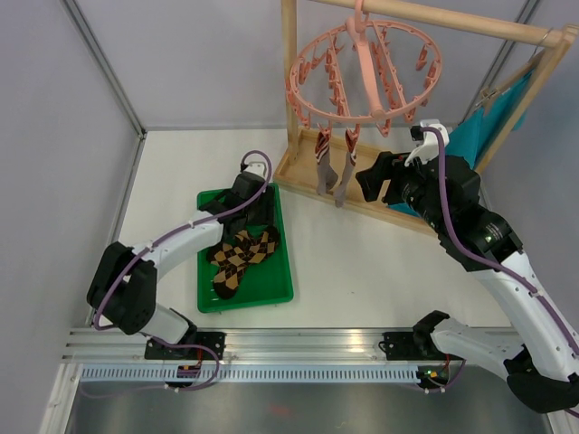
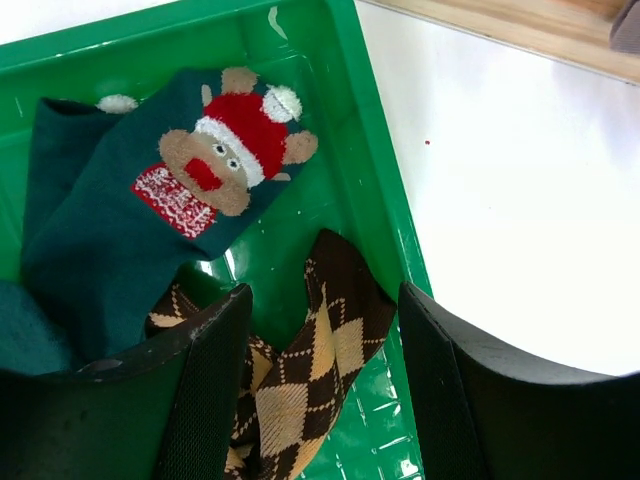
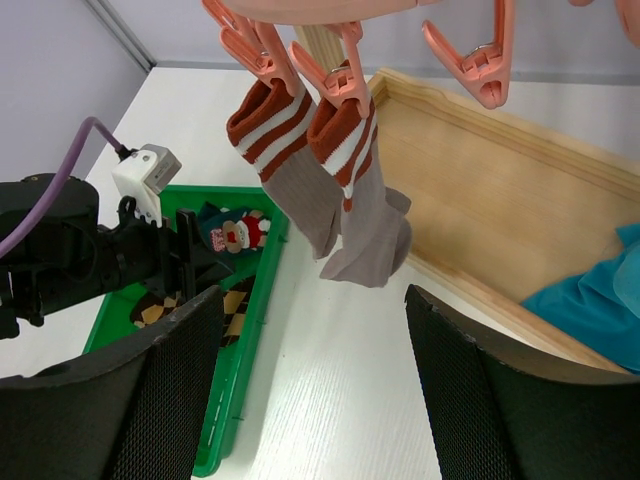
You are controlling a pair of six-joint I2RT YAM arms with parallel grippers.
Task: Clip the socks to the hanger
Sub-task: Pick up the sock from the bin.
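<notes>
The pink hanger [image 1: 362,68] hangs from the wooden rail. Two grey-brown socks with red-and-white cuffs [image 1: 333,172] [image 3: 330,190] are clipped to it. In the green tray [image 1: 267,289] [image 2: 370,170] lie brown-black argyle socks [image 1: 242,253] [image 2: 320,360] and a dark teal sock with a red-white motif [image 2: 150,210] [image 3: 232,232]. My left gripper [image 1: 249,194] [image 2: 322,300] hovers open low over the tray, an argyle sock's end between its fingers, untouched. My right gripper [image 1: 375,181] [image 3: 312,300] stands open and holds nothing, just to the right of the hanging socks.
The wooden frame's base [image 1: 298,172] [image 3: 480,190] lies behind the tray, with its post rising to the rail. A bright teal cloth [image 1: 479,127] [image 3: 590,300] hangs at the right end. Grey walls close the back and left.
</notes>
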